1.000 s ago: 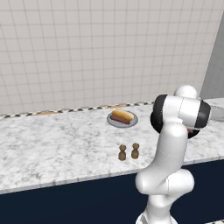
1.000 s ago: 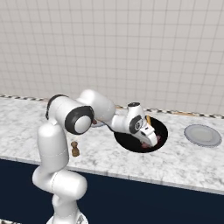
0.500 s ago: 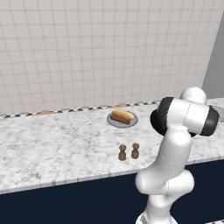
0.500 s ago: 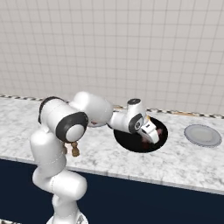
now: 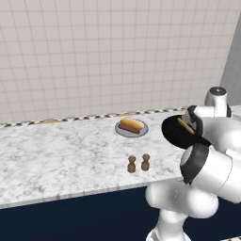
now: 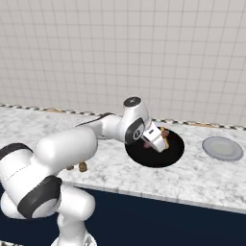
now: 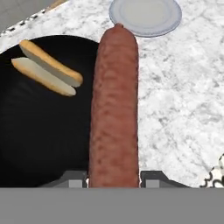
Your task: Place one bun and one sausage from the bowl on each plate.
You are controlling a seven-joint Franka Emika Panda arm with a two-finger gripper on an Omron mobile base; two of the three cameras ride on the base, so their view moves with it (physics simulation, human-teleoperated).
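Observation:
My gripper [image 7: 113, 177] is shut on a long reddish-brown sausage [image 7: 113, 105], which sticks out forward between the fingers. It hangs over the right rim of the wide matte-black bowl [image 7: 35, 140]. An open bun [image 7: 48, 68] lies in the bowl's far part. Beyond the sausage's tip sits an empty grey plate [image 7: 146, 17]. From the right base view the gripper [image 6: 157, 139] hovers over the bowl [image 6: 144, 156], with the empty plate [image 6: 222, 148] to its right. A second plate [image 5: 118, 132] carries a bun and a sausage, left of the bowl [image 5: 175, 137].
Two small brown shakers [image 5: 138, 163] stand near the marble counter's front edge [image 5: 70, 193], left of the bowl. A tiled wall [image 6: 144, 57] closes the back of the counter. My own white arm links crowd the space near the bowl in both base views.
The arm's shoulder and elbow links have swung round and now loom larger in both base views. The hand has stayed above the bowl, edging slightly up with the sausage.

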